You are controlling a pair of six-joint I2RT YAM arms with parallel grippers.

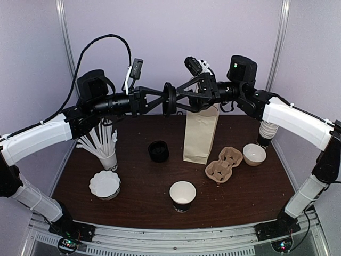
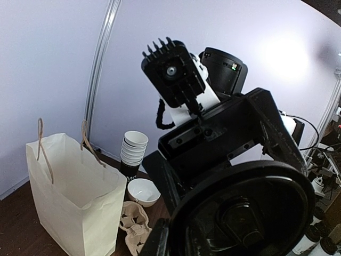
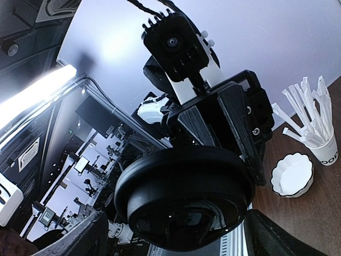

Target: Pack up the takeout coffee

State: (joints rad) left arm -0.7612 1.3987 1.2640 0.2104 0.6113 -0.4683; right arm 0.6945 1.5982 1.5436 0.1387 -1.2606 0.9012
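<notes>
The left gripper and right gripper meet on a black lid, upper centre; the left is clamped on it; whether the right is clamped too cannot be told. The lidless cup stands lower centre on a dark brown table, with pale walls behind.

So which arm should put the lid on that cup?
Probably left, though close: the left gripper and right gripper both reach the black lid in mid-air; the open cup stands slightly toward the left arm's side.

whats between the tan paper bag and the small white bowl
A brown moulded-pulp cup carrier, lying flat; the top view shows it best.
</notes>
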